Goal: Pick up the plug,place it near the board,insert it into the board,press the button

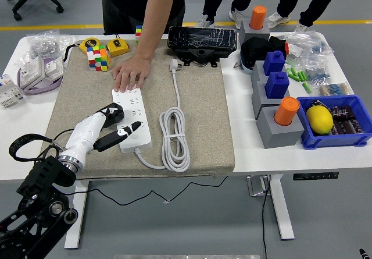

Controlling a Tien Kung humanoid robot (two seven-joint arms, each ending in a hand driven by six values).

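White and long, the power strip (133, 119) lies on the beige mat (200, 119), a person's hand (131, 73) pressing flat on its far end. The robot's left hand (110, 128) reaches in from the lower left, clenched around a black plug (111, 114) held just beside the strip's left edge, one finger (129, 130) stretched over the strip's near end. The strip's own white cable (174, 137) lies coiled to its right, its plug (174, 66) near a black box (202, 41).
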